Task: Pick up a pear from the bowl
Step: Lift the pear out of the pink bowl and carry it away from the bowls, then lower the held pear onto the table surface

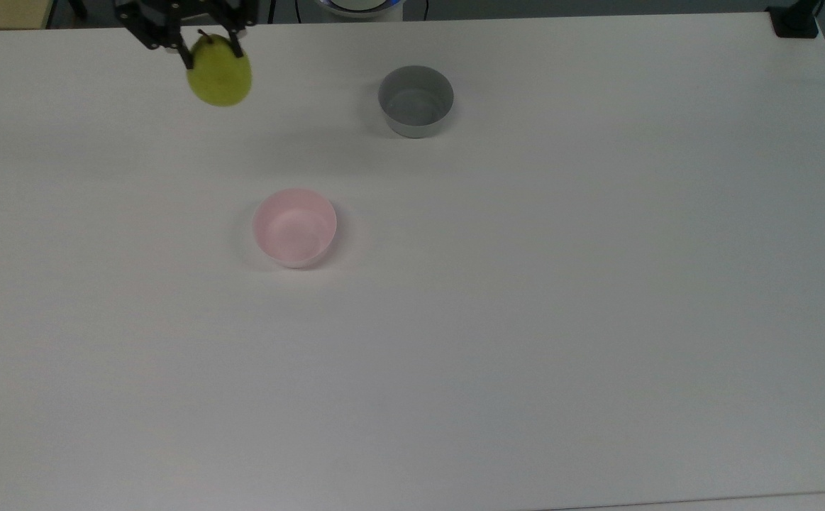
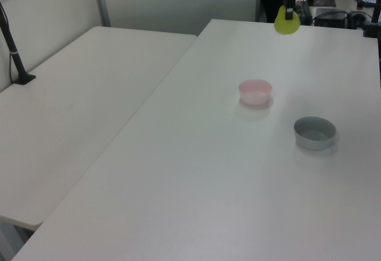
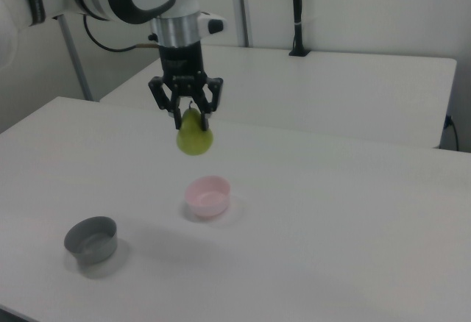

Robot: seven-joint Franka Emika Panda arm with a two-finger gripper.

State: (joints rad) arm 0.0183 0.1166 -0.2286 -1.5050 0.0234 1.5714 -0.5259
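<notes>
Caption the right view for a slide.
Black two-finger gripper holds yellow-green pear high above empty pale pink bowl.

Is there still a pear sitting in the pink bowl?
No, the pink bowl is empty; the pear hangs in the air, held in the gripper, well away from it.

White table [image 1: 525,355]: pink bowl [image 1: 294,227], grey bowl [image 1: 416,101] well apart, both empty.
</notes>
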